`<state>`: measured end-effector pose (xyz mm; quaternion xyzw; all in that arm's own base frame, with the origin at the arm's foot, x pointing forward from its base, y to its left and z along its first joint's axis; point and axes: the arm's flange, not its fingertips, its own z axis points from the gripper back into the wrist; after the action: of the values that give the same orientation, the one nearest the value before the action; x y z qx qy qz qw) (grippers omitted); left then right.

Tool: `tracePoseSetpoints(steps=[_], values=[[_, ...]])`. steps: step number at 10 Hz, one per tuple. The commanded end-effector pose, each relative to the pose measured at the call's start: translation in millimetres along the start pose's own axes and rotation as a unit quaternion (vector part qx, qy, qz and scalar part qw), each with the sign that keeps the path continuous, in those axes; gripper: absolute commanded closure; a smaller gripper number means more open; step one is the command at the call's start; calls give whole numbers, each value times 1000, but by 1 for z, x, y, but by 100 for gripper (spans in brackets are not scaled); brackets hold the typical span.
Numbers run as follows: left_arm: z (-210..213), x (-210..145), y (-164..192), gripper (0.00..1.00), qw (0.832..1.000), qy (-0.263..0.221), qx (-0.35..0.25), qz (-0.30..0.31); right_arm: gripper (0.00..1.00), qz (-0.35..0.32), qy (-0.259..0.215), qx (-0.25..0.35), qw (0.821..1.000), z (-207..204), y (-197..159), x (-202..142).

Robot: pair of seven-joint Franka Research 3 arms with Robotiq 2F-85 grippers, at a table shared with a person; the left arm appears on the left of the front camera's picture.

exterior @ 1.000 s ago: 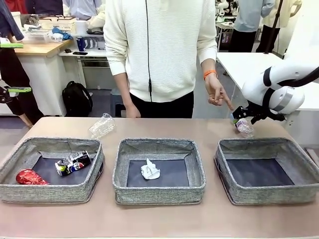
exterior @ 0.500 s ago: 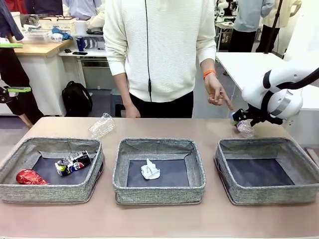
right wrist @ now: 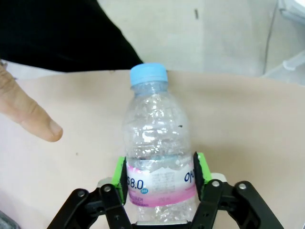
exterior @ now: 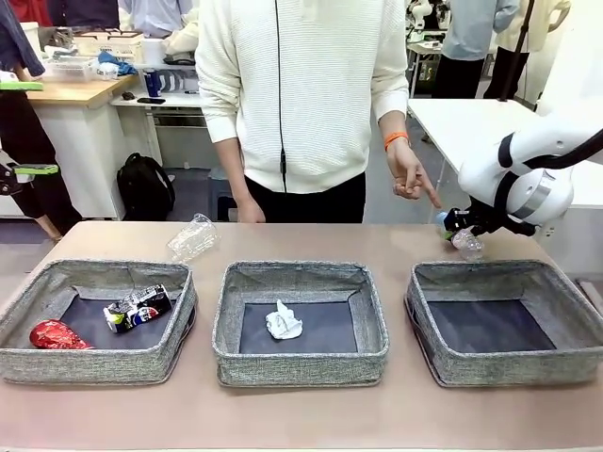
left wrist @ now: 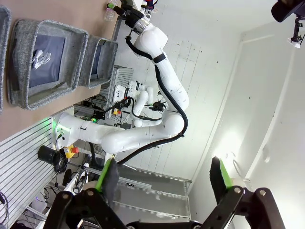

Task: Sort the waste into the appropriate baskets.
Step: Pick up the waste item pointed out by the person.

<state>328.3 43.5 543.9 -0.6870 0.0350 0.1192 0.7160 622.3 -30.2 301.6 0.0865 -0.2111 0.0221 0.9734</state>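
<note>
My right gripper (exterior: 460, 230) is shut on the pink-labelled clear bottle (exterior: 466, 244), just behind the right basket (exterior: 518, 365) at the table's far right. Seen from the right wrist, its green pads (right wrist: 120, 172) press the label of the blue-capped bottle (right wrist: 158, 143) from both sides. The left basket (exterior: 94, 363) holds a red can (exterior: 55, 334) and a dark multicoloured can (exterior: 138, 308). A white paper ball (exterior: 283, 321) lies in the middle basket (exterior: 300, 365). A clear plastic container (exterior: 193, 236) lies on the table behind the left basket. My left gripper (left wrist: 163, 164) is open and empty, raised off the table.
A person in a white sweater stands at the far side, one hand (exterior: 411, 179) pointing down beside the bottle; that finger (right wrist: 34, 119) is close to my right gripper. The right basket's dark bottom (exterior: 490, 325) is bare.
My right gripper's jaws have closed onto the bottle, and the bottle has shifted slightly with them. The person's hand and everything in the baskets stayed still.
</note>
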Motion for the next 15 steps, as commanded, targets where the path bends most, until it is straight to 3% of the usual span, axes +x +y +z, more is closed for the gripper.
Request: tracePoseSetpoints(steps=[1,5,6,7,9,11,12,13,15], values=[[-1,0,-2,0,1000,4,-8,-11,100,5,4,1,1000,0,-5,-1],[-1,0,-2,0,1000,4,-8,-11,100,1,9,2,1000,8,-6,-2],[-1,0,-2,0,1000,4,-8,-11,82,-7,12,2,1000,17,-8,-5],[-1,0,-2,0,1000,4,-8,-11,82,-25,-4,-8,1000,36,-11,-7],[-1,0,-2,0,1000,4,-8,-11,82,-69,-33,-54,996,105,-14,-17],[-1,0,-2,0,1000,4,-8,-11,82,-118,-58,-44,990,199,3,-31],[-1,0,-2,0,1000,4,-8,-11,82,-159,-52,-52,985,248,15,-43],[-1,0,-2,0,1000,4,-8,-11,82,-226,1,-117,967,289,37,-66],[-1,0,-2,0,1000,4,-8,-11,82,-196,34,-169,965,313,78,-95]])
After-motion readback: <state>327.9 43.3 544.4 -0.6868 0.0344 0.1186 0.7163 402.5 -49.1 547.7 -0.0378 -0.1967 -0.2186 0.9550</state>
